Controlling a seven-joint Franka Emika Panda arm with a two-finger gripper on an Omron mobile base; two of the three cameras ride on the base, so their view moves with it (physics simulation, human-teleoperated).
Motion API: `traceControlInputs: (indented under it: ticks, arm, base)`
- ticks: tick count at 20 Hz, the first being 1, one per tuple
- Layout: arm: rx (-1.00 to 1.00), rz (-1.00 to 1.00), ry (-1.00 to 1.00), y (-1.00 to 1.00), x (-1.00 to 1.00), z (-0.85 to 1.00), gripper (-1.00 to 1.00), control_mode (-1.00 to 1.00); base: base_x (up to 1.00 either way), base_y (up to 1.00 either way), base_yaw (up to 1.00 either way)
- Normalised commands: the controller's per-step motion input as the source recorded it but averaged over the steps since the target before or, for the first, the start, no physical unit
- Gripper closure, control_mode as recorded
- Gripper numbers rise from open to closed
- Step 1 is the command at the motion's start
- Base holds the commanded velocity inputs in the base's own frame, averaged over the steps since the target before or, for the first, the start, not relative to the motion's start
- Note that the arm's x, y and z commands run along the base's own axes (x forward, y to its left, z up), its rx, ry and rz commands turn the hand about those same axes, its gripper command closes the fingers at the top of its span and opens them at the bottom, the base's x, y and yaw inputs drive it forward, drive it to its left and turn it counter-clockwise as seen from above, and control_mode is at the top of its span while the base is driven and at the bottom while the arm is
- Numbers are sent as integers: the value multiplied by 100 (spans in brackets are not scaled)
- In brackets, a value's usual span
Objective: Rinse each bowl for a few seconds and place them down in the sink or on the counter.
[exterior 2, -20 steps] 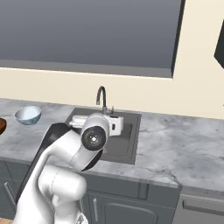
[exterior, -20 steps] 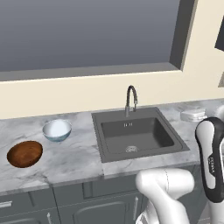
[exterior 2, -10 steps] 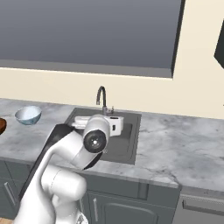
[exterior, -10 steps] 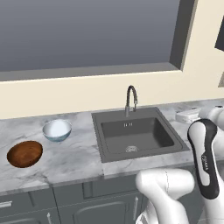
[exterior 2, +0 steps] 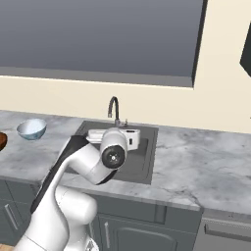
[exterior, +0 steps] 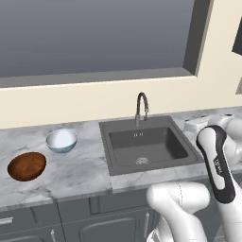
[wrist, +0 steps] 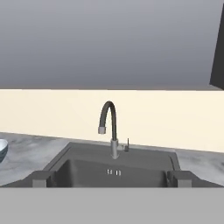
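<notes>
The pale blue-white bowl (exterior: pixel 61 140) stands on the counter (exterior: pixel 80 172) left of the sink (exterior: pixel 146 144). The dark reddish-brown bowl (exterior: pixel 27 166) lies further left and nearer the front edge. In the right base view the pale bowl (exterior 2: pixel 32 128) sits at the left, and a sliver of the brown bowl (exterior 2: pixel 1 140) shows at the frame's edge. My gripper (wrist: pixel 110 179) is open and empty, well higher than the sink's near rim and facing the gooseneck faucet (wrist: pixel 109 124). Its fingertips (wrist: pixel 41 178) stand wide apart. The pale bowl's rim (wrist: pixel 1 151) peeks in at the left.
A wide window and a cream wall rise behind the faucet (exterior: pixel 142 106). Dark grey cabinet fronts (exterior: pixel 71 222) run below the worktop. Bare marbled counter (exterior 2: pixel 206 162) stretches right of the sink (exterior 2: pixel 142 147). A dark object (exterior: pixel 237 35) hangs at the upper right.
The arm has shifted slightly to the left in the left base view, towards the sink. Both bowls stay where they were, and the gripper stays open.
</notes>
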Motion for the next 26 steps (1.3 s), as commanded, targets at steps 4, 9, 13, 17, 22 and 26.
traceControlInputs:
  ticks: [4, 9, 13, 17, 22, 26]
  arm:
    - [0, 9, -5, 0, 23, -21, -100, -100]
    - [0, 8, -7, 0, 23, -14, -100, -100]
    - [0, 5, -6, 0, 24, -6, -100, -100]
    - [0, 3, -1, 3, 32, -5, -100, -100]
    - [0, 3, 0, 2, 32, -8, -100, -100]
    - [1, 2, 0, 5, 30, -9, -100, -100]
  base:
    - [0, 0, 0]
    - [0, 0, 0]
    - [0, 0, 0]
    - [0, 0, 0]
    - [0, 0, 0]
    - [0, 0, 0]
